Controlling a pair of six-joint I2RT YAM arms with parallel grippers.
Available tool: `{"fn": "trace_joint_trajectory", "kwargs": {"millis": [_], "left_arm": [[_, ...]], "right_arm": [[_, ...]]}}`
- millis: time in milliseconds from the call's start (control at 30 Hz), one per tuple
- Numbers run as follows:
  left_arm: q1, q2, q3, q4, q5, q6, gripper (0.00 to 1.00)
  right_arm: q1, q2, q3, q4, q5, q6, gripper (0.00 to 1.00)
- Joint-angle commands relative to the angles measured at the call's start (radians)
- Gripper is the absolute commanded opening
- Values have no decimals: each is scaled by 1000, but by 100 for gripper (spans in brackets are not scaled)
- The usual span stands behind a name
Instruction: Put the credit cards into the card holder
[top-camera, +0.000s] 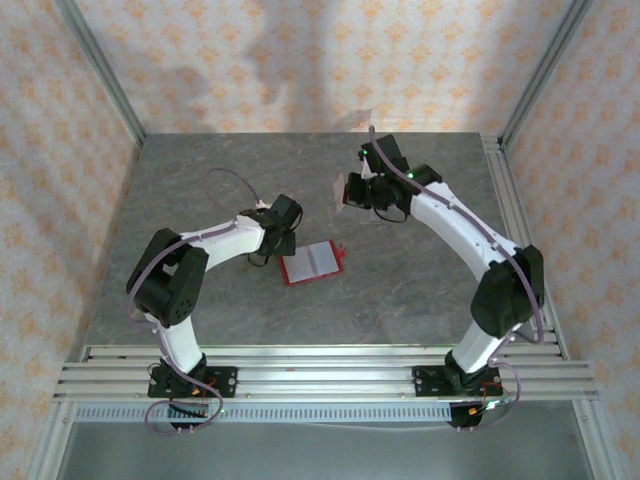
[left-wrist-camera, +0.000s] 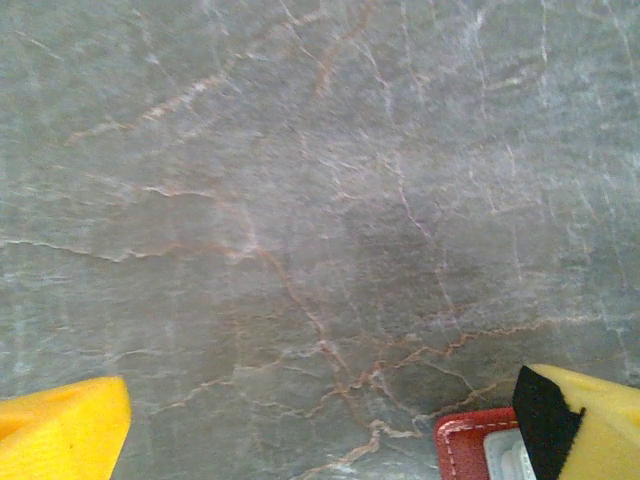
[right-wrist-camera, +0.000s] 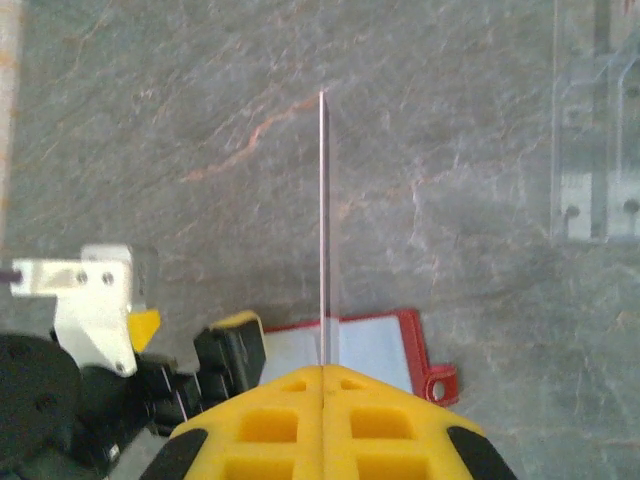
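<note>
L gripper (left-wrist-camera: 322, 425) spread wide; R gripper (right-wrist-camera: 322, 372) clamped on credit card (right-wrist-camera: 322, 220).
L fingers (left-wrist-camera: 60, 430) set well apart over table (left-wrist-camera: 300, 200); red corner of card holder (top-camera: 312, 262) just beside the right-hand finger. Holder lying open, pale lining up, betw. both grippers. R fingers pressed together on card, held edge-on, projecting fwd from tips, raised clear of holder below. Clasp (right-wrist-camera: 438, 383) at holder's right edge. Clear stand (right-wrist-camera: 592, 150) far right of R tips.

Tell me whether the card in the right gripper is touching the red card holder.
Apart. The top view shows bare table between the card and the card holder.
</note>
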Motion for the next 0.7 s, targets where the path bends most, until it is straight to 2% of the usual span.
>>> {"fn": "trace_joint_trajectory", "kwargs": {"millis": [0,300,667], "left_arm": [[10,-47,19,-71,-78,-23,100],[22,-141,-20,-86,-37,-66,100],[15,-154,-68,-59,3,-80,100]], "right_arm": [[1,-95,-115,140,-76,82,0],[9,-202,-383,372,-197,217,0],[125,-104,-511,495,-164,264,0]]}}
